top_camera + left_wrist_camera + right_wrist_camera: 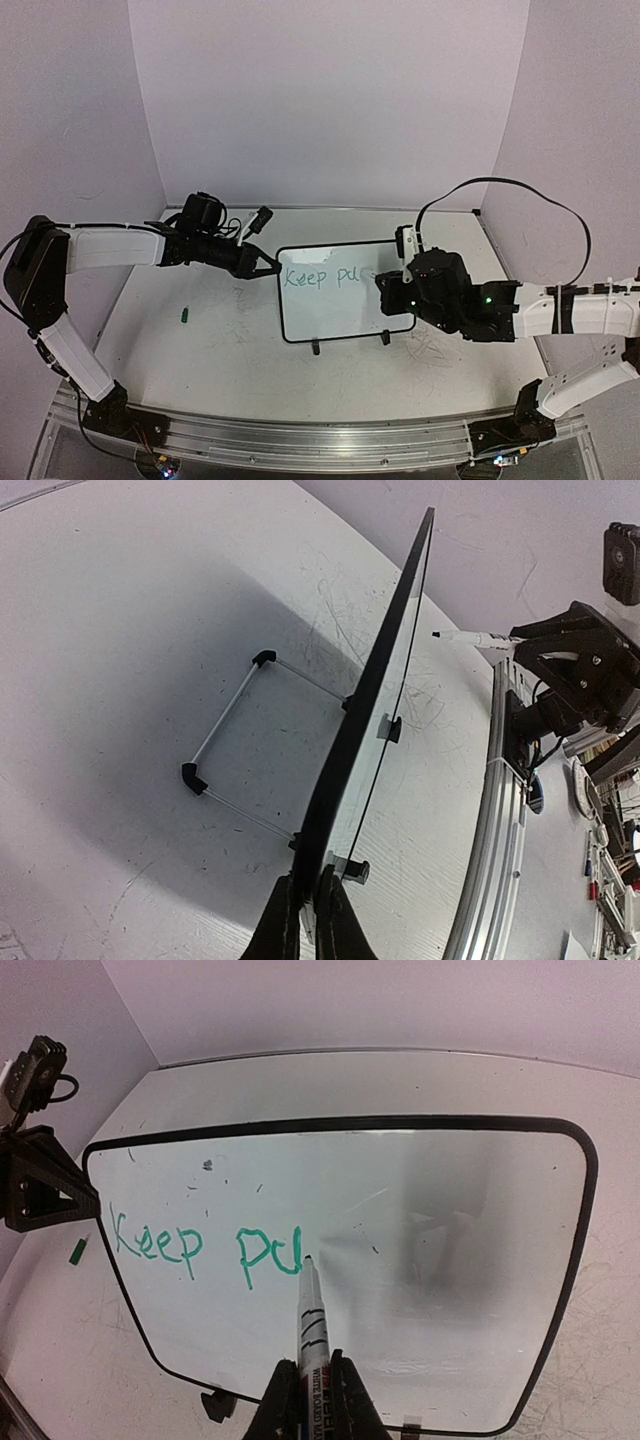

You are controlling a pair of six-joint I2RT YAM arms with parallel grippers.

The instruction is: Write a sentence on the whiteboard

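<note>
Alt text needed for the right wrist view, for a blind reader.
The right tool grips a marker, its tip on the whiteboard just after green handwriting reading "Keep pu". The left tool clamps the board's left edge.

Soft, even, violet-tinted light. Wrist views bow at the edges; a grey shadow falls on the right half of the whiteboard point(440, 1210).
</note>
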